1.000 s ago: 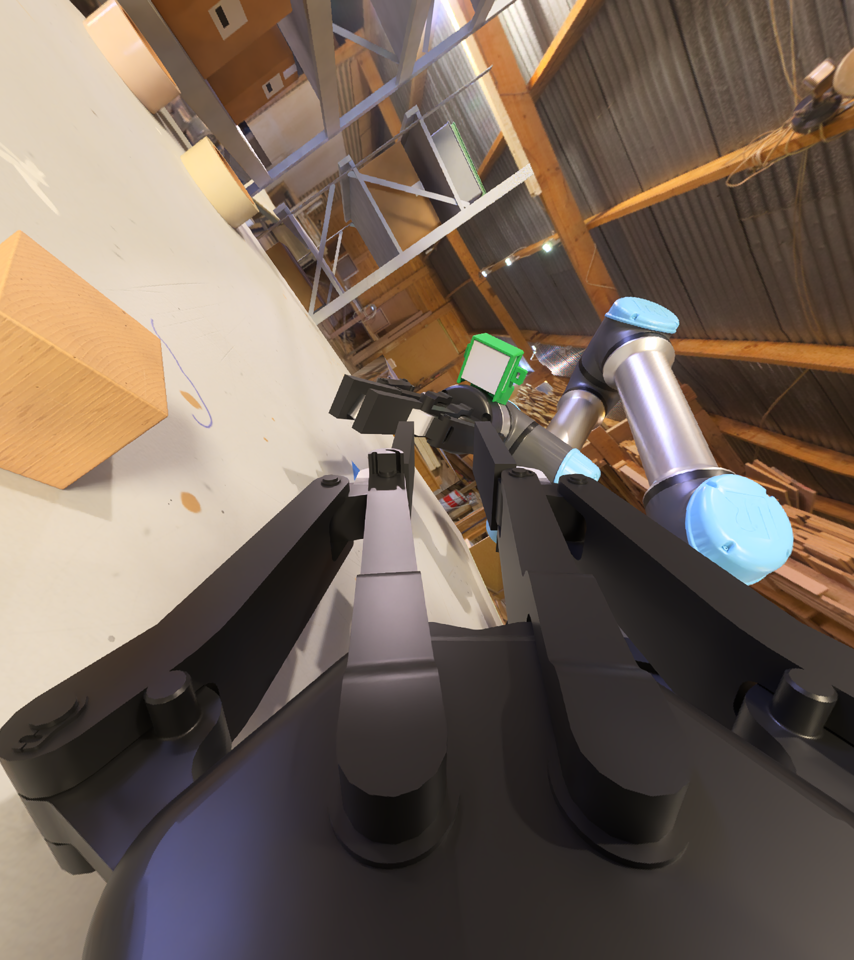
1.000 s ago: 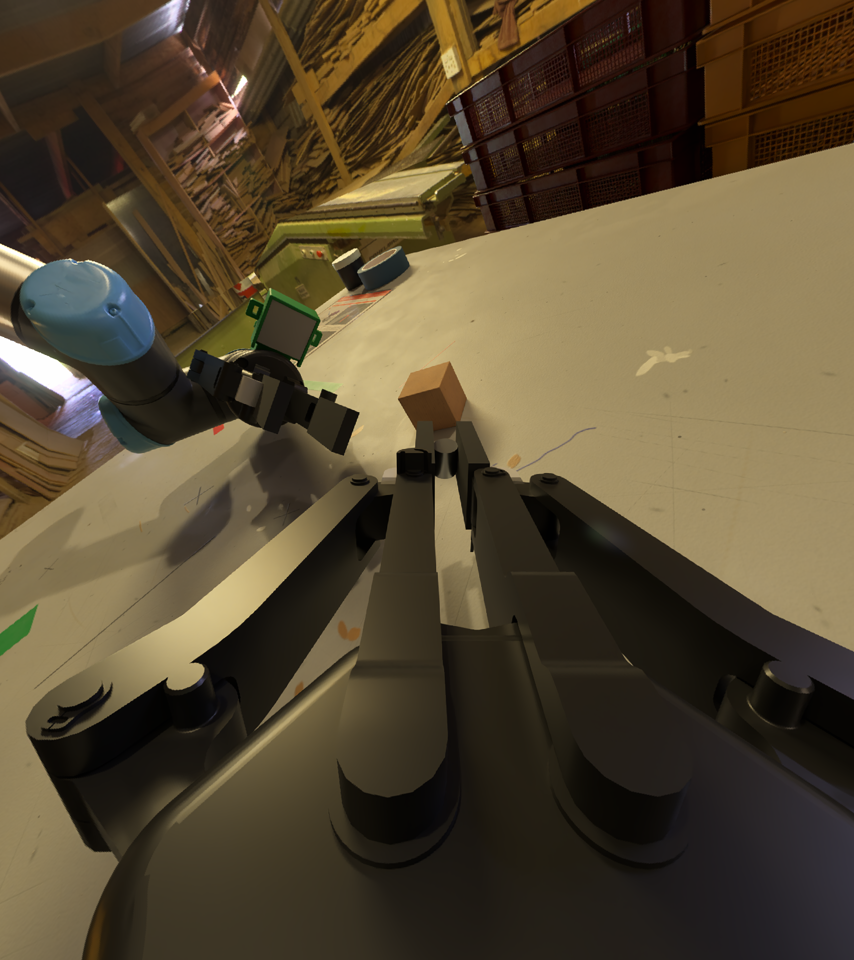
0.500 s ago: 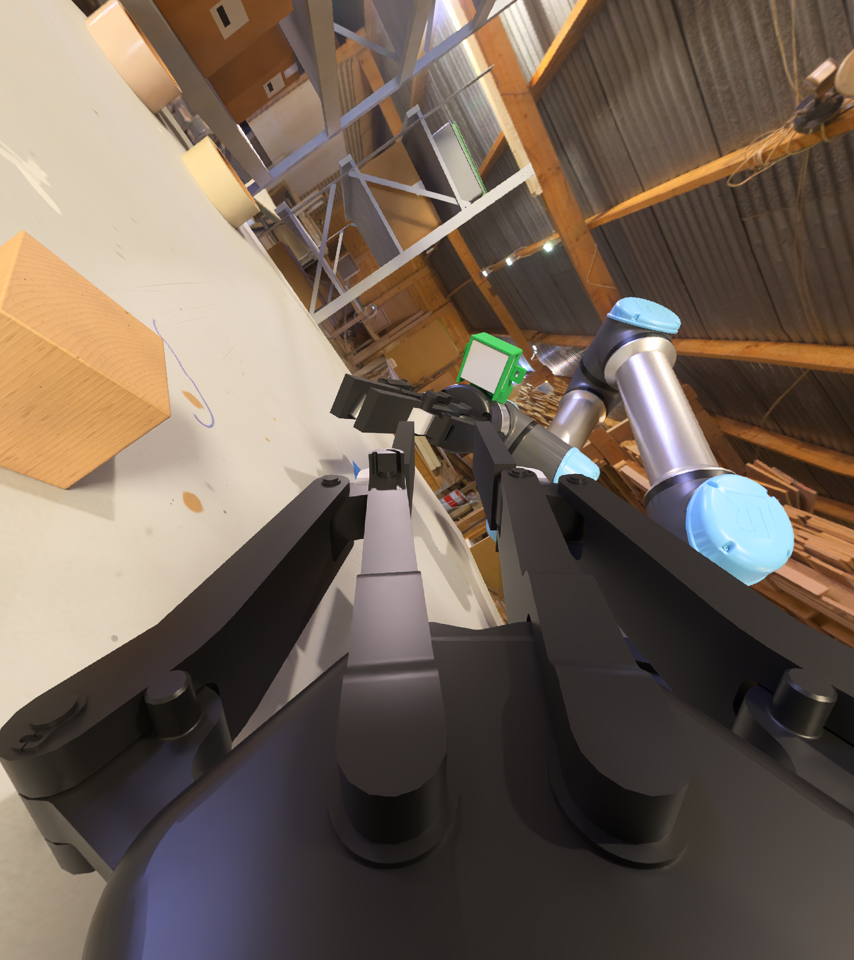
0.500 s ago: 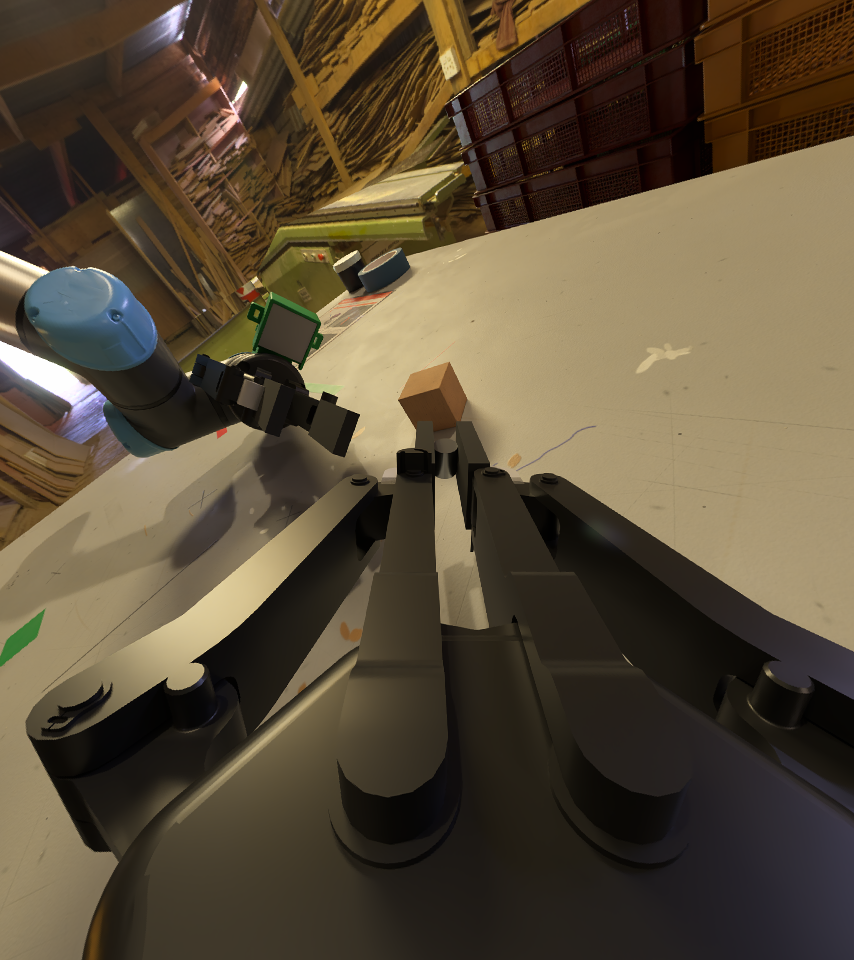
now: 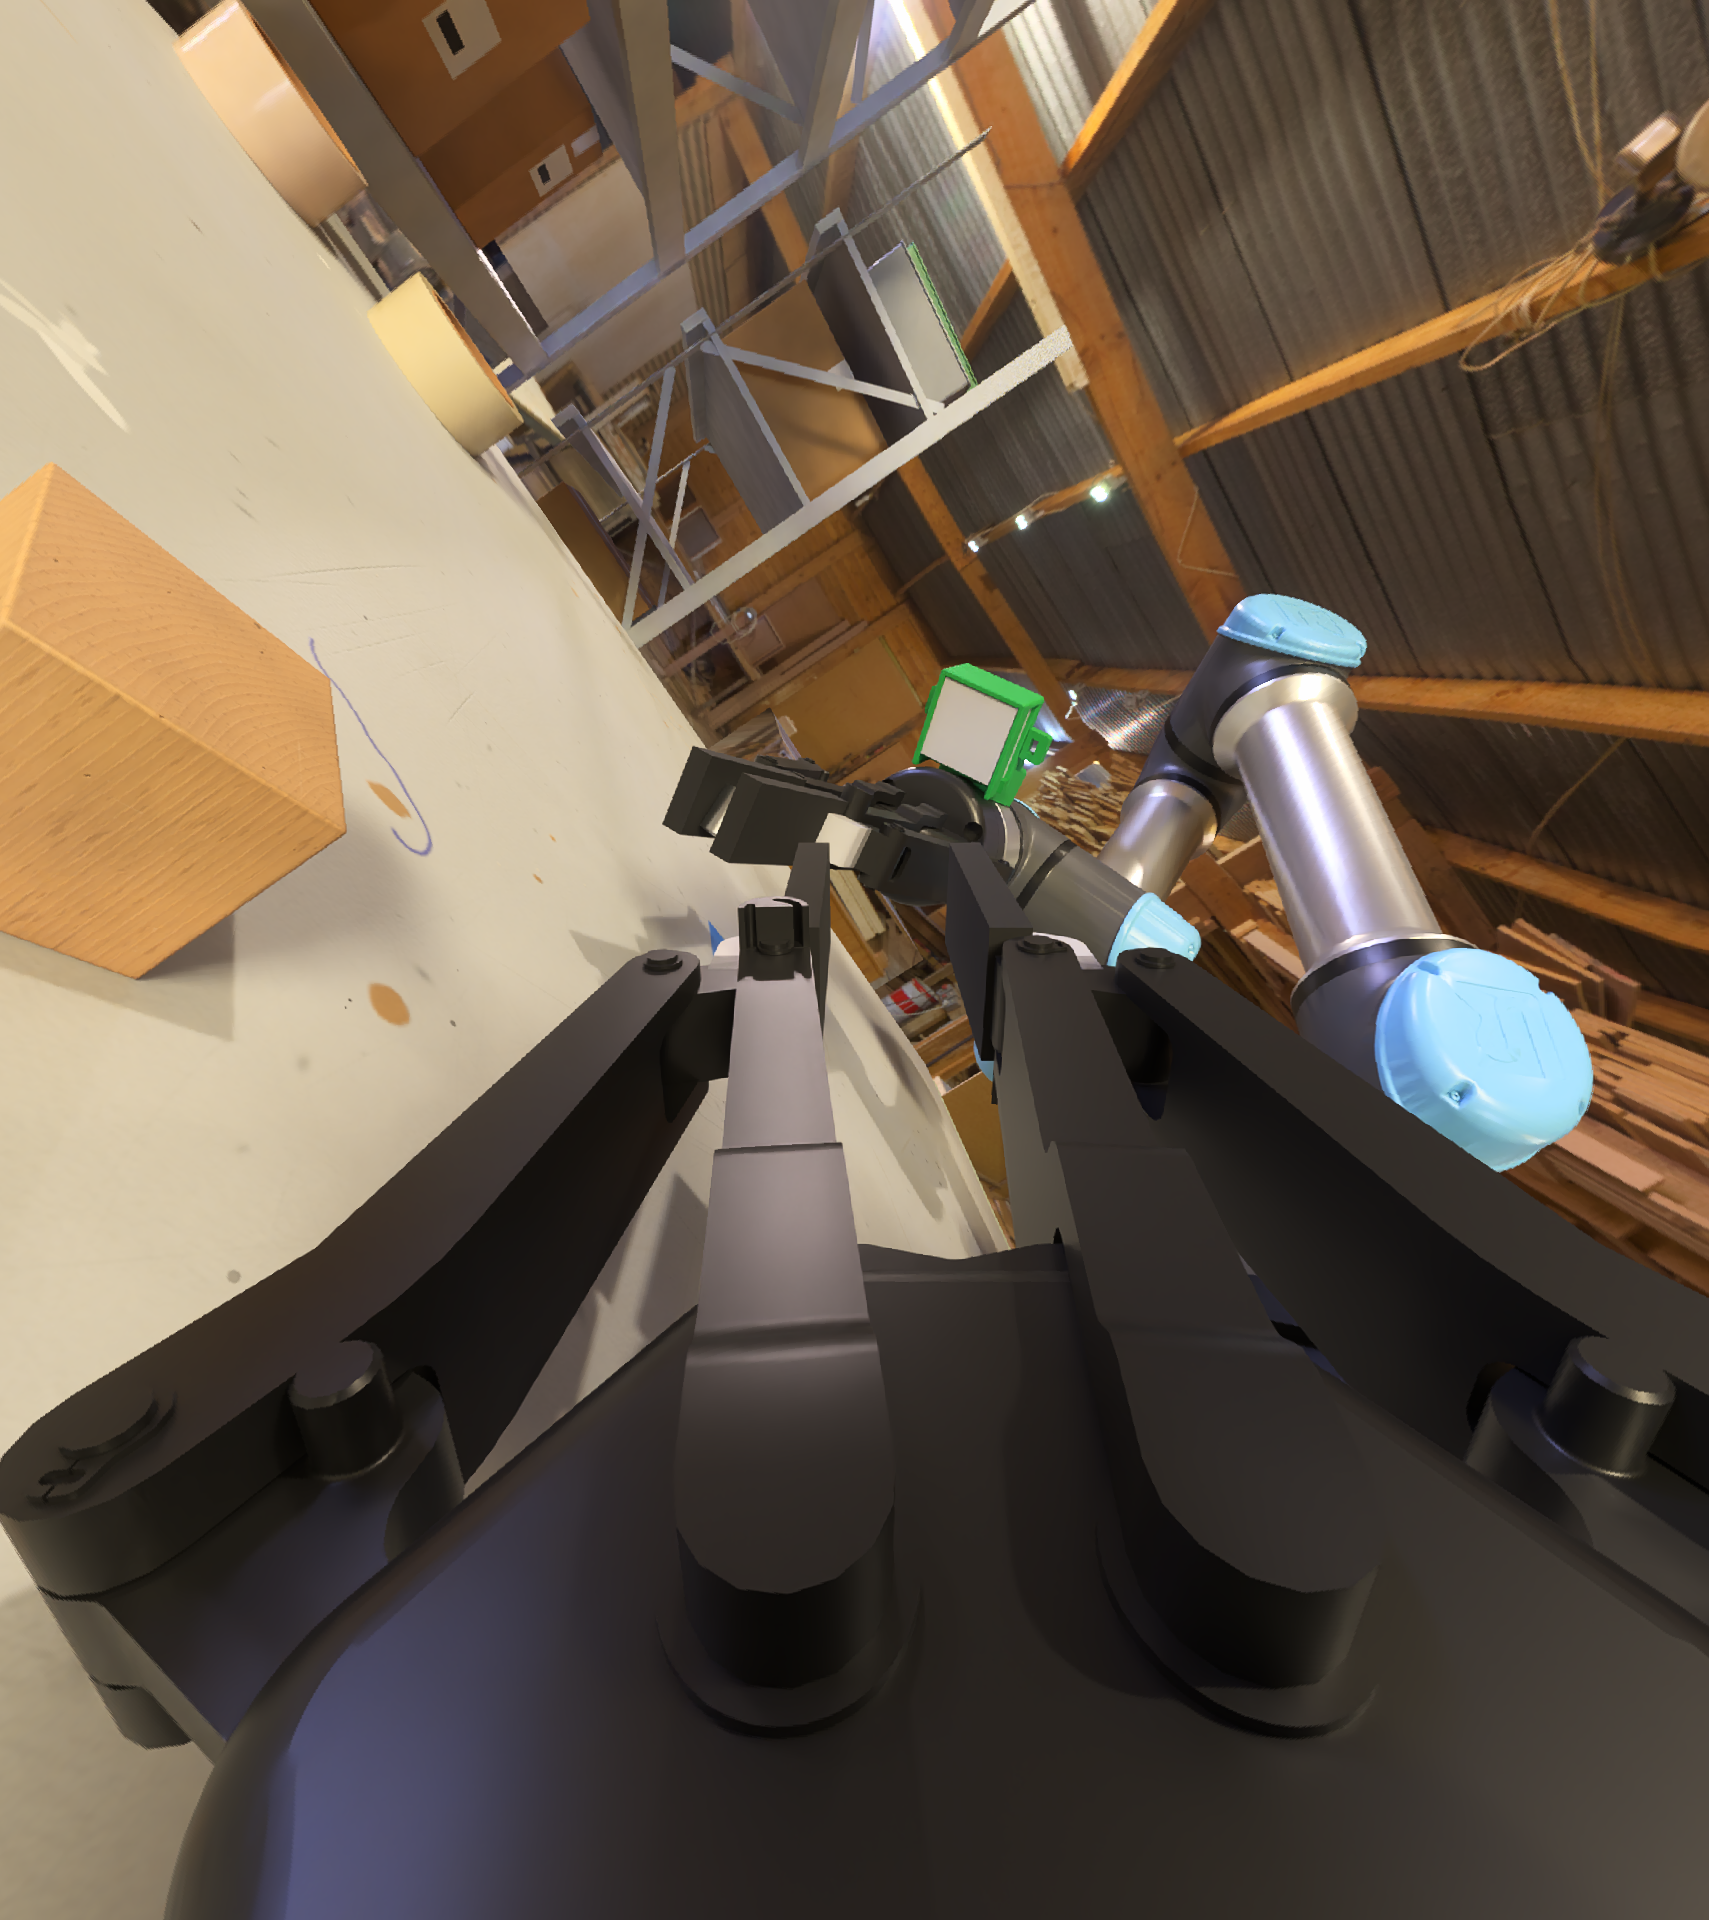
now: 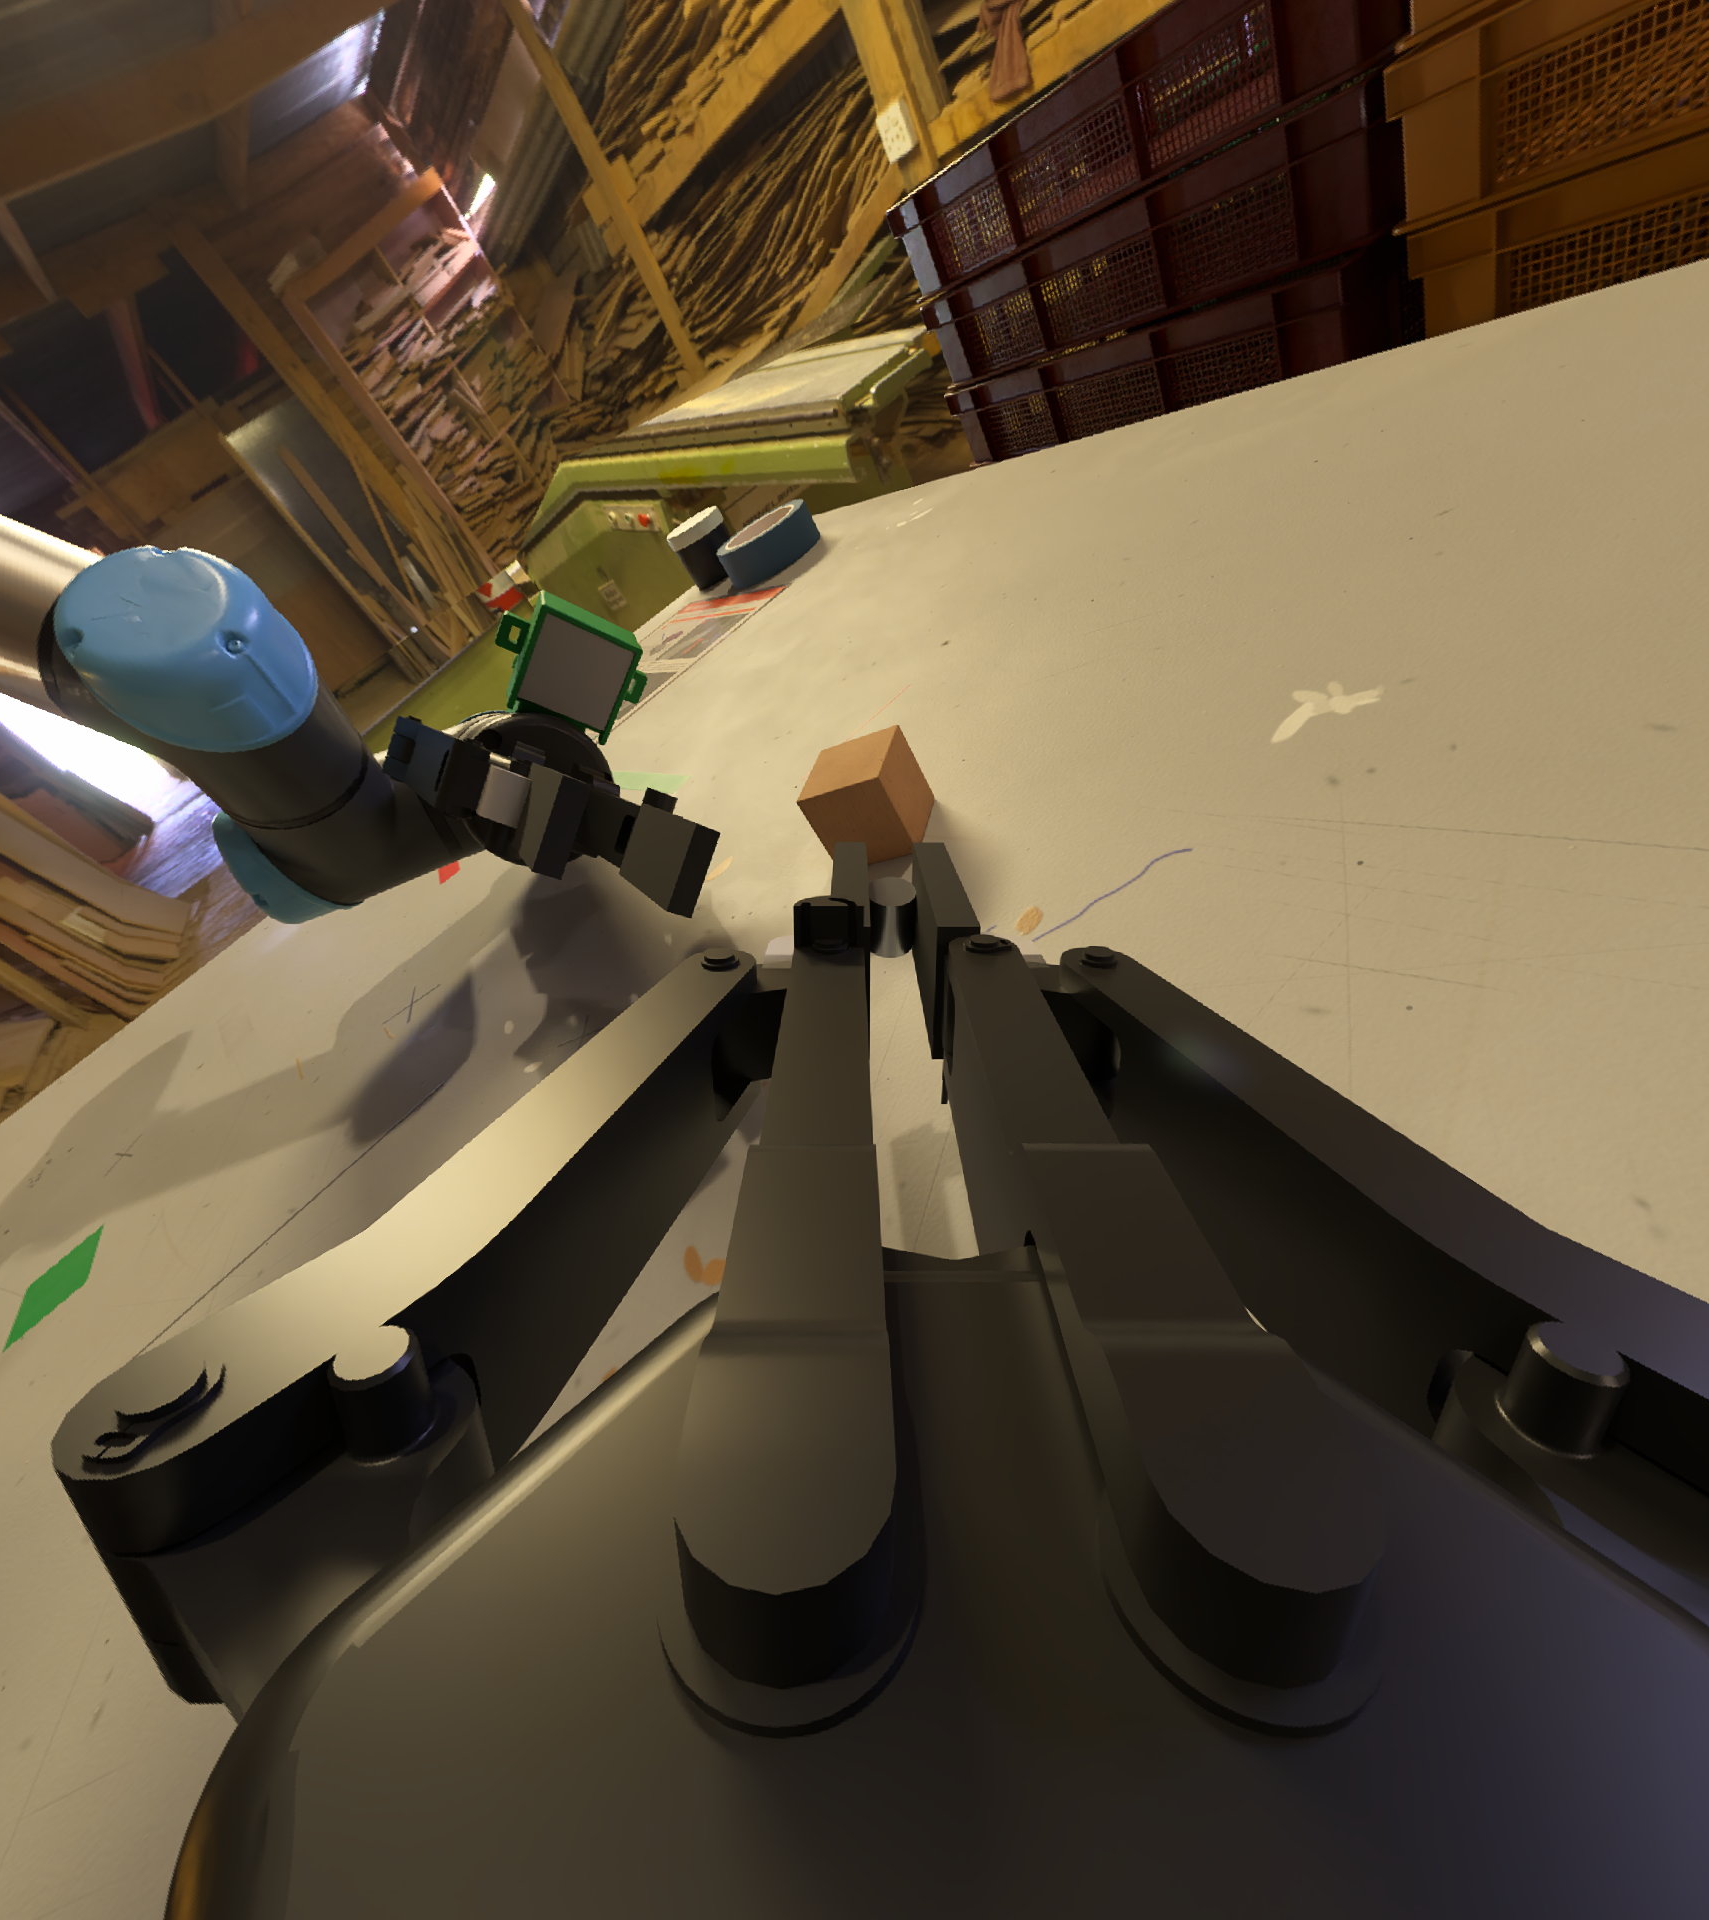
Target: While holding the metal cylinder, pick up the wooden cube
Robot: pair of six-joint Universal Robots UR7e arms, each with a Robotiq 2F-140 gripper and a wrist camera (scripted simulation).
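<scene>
The wooden cube [image 5: 102, 727] rests on the pale table [image 5: 154, 1143], left of and beyond my left gripper [image 5: 886, 894]. The left gripper's fingers stand a small way apart with nothing between them. In the right wrist view my right gripper [image 6: 891, 883] is shut on a small dark metal cylinder [image 6: 894, 914], held upright between the fingertips above the table. The cube [image 6: 865, 795] sits just beyond those fingertips. The left gripper [image 6: 658, 847] hovers to the cube's left. The right gripper [image 5: 725, 805] also shows in the left wrist view.
Two tape rolls [image 6: 767, 540] stand at the table's far edge. A green patch [image 6: 55, 1283] and a blue pen line [image 6: 1120, 883] mark the tabletop [image 6: 1349, 727]. Tan rolls [image 5: 445, 358] sit by the edge in the left wrist view. Shelving and crates lie beyond.
Almost nothing. The left arm has drifted very slightly, so the cube sits a touch further right in the left wrist view. Both grippers keep the same finger spacing.
</scene>
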